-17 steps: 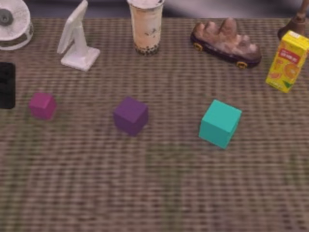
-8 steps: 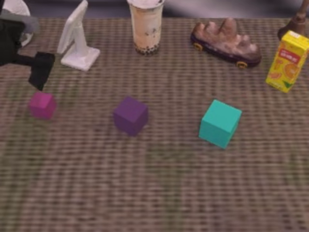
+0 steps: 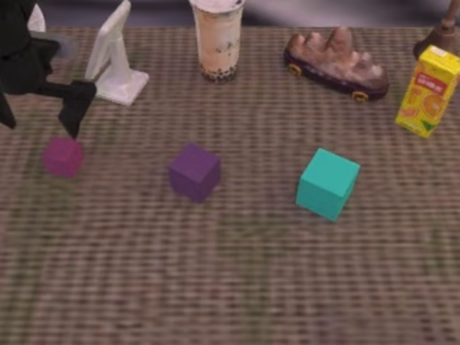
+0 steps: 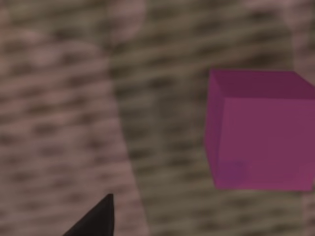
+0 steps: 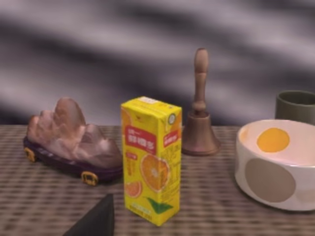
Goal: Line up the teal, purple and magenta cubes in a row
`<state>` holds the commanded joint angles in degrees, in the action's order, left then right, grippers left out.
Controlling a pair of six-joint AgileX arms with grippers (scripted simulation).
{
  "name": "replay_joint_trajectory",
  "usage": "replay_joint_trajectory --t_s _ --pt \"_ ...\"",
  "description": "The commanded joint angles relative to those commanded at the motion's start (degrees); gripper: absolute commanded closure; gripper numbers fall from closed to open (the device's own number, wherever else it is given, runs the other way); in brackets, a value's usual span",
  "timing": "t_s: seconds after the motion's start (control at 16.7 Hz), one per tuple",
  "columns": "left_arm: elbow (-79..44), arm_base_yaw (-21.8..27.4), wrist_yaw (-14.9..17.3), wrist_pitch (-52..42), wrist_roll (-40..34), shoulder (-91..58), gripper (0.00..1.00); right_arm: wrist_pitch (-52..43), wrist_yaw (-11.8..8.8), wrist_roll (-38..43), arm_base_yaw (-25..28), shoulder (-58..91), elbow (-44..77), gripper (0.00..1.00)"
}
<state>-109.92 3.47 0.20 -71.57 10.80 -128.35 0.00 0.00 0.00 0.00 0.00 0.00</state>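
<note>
Top view shows the left gripper (image 3: 39, 118) now hanging over the far-left part of the table, its dark fingers (image 3: 74, 108) spread apart with nothing between them, the nearer tip just at 12 o'clock of the magenta cube (image 3: 63, 157). A second ago only a dark part of the gripper showed at the left edge; half a second ago the gripper had only entered at the left edge, higher and farther left. It has since come in toward the cube and lower in the picture. That reads as the start of a reach for the smallest cube, which is probably the step in hand.

The three cubes have not moved across the frames. The magenta cube sits at the left, the purple cube (image 3: 195, 172) near the middle at its 3 o'clock, and the teal cube (image 3: 328, 183) farther on at 3 o'clock again, slightly nearer the camera's lower edge. They are well apart and roughly in a line already, so what is left is likely closing the gaps and squaring the row.

In the left wrist view the magenta cube (image 4: 258, 130) fills one side, resting on the woven mat, with a single dark fingertip (image 4: 96, 219) clear of it; no contact yet.

The right arm is parked out of the top view; its wrist camera looks at the juice carton (image 5: 150, 160), and whether its fingers are open or closed cannot be told.
</note>
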Motion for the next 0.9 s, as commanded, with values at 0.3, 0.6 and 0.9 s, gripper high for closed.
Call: replay_joint_trajectory --t_s 0.3,0.6,0.9 --pt "0.3 -0.3 0.0 0.3 0.0 0.1 0.0 0.0 0.0 0.0 0.0 0.0 0.0 0.0" --pt "6.6 -0.1 0.0 9.3 0.1 -2.5 0.0 0.0 0.0 0.0 0.0 0.0 0.0 0.0" --pt "12.3 -0.1 0.1 17.4 0.2 -5.1 0.0 0.0 0.0 0.0 0.0 0.0 0.0 0.0"
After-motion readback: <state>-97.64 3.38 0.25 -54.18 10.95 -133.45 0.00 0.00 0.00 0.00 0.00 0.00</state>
